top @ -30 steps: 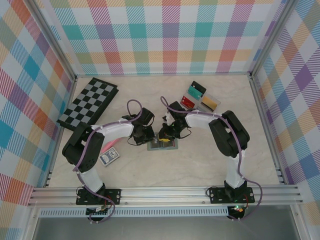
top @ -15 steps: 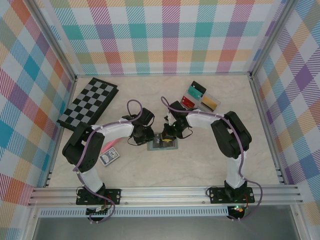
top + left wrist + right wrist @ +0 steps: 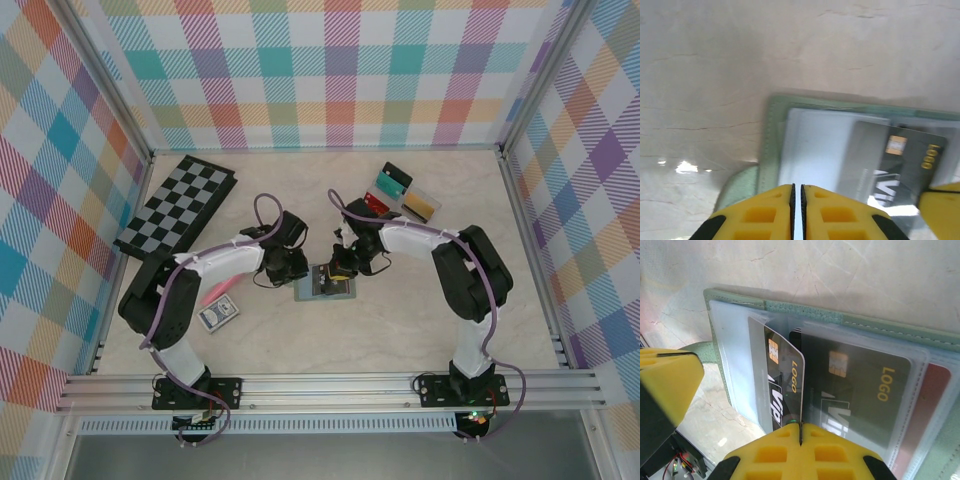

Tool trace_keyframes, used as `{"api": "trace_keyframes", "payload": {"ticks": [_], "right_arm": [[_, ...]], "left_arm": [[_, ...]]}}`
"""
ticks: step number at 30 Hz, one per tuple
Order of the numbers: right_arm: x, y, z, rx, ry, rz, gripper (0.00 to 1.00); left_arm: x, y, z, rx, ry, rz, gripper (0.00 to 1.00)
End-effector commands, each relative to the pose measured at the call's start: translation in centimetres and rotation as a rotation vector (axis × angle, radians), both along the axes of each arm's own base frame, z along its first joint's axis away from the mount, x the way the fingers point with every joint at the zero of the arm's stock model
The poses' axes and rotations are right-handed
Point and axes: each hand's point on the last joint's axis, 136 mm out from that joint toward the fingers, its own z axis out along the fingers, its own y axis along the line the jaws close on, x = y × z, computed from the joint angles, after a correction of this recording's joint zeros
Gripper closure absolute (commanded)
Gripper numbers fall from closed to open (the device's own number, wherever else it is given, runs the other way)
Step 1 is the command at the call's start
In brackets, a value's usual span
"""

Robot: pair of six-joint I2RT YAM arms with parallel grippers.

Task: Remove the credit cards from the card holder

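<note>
On the pale table (image 3: 400,320), seen from above, the checkered board (image 3: 175,207) lies at 10 o'clock and both arms bend inward to the middle. There the card holder (image 3: 318,291) lies open and flat. Toward 1 o'clock from it, well apart, three of the credit cards are already out: a teal card (image 3: 393,181), a red card (image 3: 376,203) and a gold card (image 3: 420,207). So I judge the task to be more than half done, but not finished. The holder keeps a dark card (image 3: 860,390) under its clear sleeve, and a reddish card (image 3: 927,400) is in the slot at 3 o'clock of it. Another dark card (image 3: 782,385) stands tilted, partly out of its slot. The right gripper (image 3: 800,432) has its jaws closed on the lower edge of this card. The left gripper (image 3: 797,200) is over the holder's edge with its jaws nearly together, only a thin slit between them; whether it pinches the holder I cannot tell.
</note>
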Motion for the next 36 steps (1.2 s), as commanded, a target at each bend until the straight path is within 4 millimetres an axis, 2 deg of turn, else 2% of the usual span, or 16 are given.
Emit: {"api": "trace_keyframes", "payload": {"ticks": [1, 10, 19, 24, 29, 36], "right_arm": [[-0.5, 0.0, 1.1, 0.045, -0.005, 0.024, 1.00], [-0.4, 0.7, 0.9, 0.073, 0.020, 0.034, 1.00], [-0.2, 1.4, 0.8, 0.128, 0.044, 0.028, 0.99], [-0.3, 2.2, 0.7, 0.175, 0.070, 0.028, 0.88], [-0.2, 2.6, 0.7, 0.199, 0.077, 0.027, 0.82], [-0.2, 2.8, 0.5, 0.213, 0.084, 0.024, 0.84]], "left_arm": [[0.7, -1.6, 1.8, -0.084, -0.044, -0.043, 0.86], [-0.2, -3.2, -1.2, -0.150, 0.060, -0.049, 0.89], [-1.2, -1.4, -3.8, -0.014, 0.134, -0.029, 0.92], [-2.1, -1.1, -5.0, 0.003, 0.162, -0.019, 0.93], [-2.4, -0.9, -5.5, 0.011, 0.172, -0.014, 0.93], [-2.3, -0.9, -5.3, 0.014, 0.165, -0.012, 0.93]]}}
